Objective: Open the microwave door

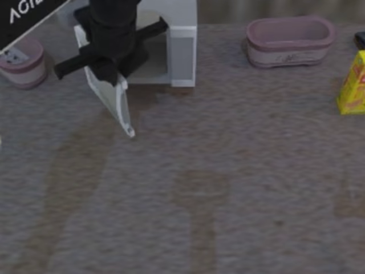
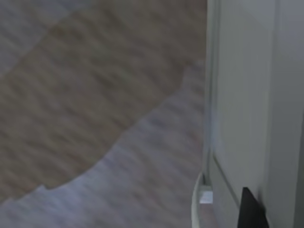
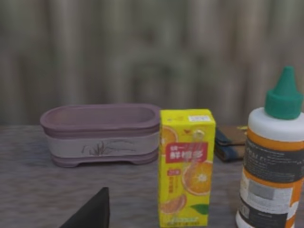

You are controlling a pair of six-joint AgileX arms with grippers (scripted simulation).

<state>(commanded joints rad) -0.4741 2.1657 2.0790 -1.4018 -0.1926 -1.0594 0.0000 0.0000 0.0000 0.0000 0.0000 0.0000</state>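
Observation:
The white-grey microwave (image 1: 181, 34) stands at the table's far edge, left of centre. Its door (image 1: 114, 100) is swung out towards the table's front, well away from the cabinet, and the grey interior (image 1: 153, 65) shows. My left gripper (image 1: 108, 63) hangs over the door's hinged half, right against the panel. In the left wrist view the white door frame (image 2: 242, 109) fills one side, with a black tip of the left gripper (image 2: 249, 211) touching it beside the curved handle bar (image 2: 194, 206). The right arm is outside the top view; only a black sliver of my right gripper (image 3: 95, 216) shows.
A pink oval tub (image 1: 290, 41) sits at the far right and another (image 1: 23, 64) at the far left. A yellow juice carton (image 1: 352, 85) stands at the right edge. In the right wrist view it (image 3: 186, 166) stands next to a green-capped bottle (image 3: 273, 161) and a dark wallet (image 3: 230, 142).

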